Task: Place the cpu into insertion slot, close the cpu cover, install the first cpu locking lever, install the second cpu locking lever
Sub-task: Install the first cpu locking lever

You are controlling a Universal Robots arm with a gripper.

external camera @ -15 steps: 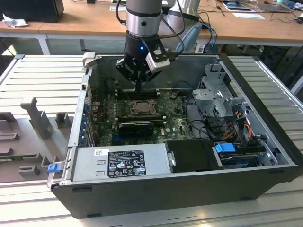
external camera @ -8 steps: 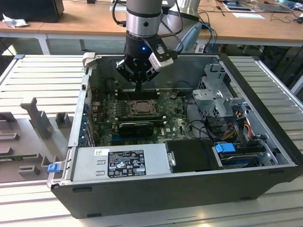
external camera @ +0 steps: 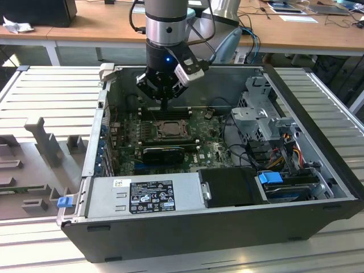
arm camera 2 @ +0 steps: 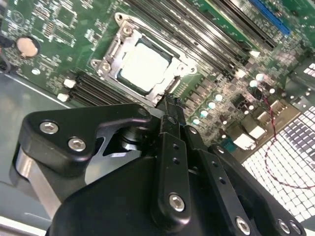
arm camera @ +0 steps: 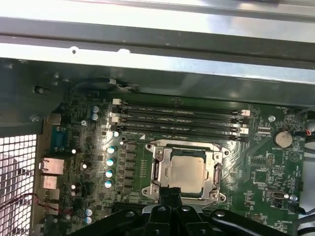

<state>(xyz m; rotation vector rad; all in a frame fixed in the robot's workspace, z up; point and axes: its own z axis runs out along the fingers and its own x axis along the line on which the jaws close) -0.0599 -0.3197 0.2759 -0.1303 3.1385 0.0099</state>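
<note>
Hovering tool: the gripper (external camera: 164, 106) hangs from the arm's wrist straight over the insertion slot (arm camera 2: 134, 87), its two fingers pressed together with nothing between them
Fingertips: in both wrist views the joined black tip (arm camera: 170, 192) comes to the slot's edge; whether it touches the metal there cannot be told
Chip: the cpu (arm camera: 186, 172) lies flat inside the insertion slot, pale face up, square to the slot's sides
Frame: the cpu cover (arm camera: 184, 147) is down flat over the slot, and the chip's face shows through its square cut-out
Board: the green motherboard (arm camera: 261, 167) surrounds the slot on every side
Memory slots: the long black memory slots (arm camera: 179, 120) run side by side just beside the insertion slot, along one of its edges; in the exterior view they lie on its far side
Battery: a round coin cell (arm camera: 283, 138) sits on the board near one corner of the slot, apart from it
Card: a long black card (external camera: 164, 152) stands just beside the slot, on its near side in the exterior view
Power unit: a grey power supply (external camera: 145, 196) lies beyond the card from the slot
Housing: the open computer case (external camera: 199, 236) walls in the board and the slot
</note>
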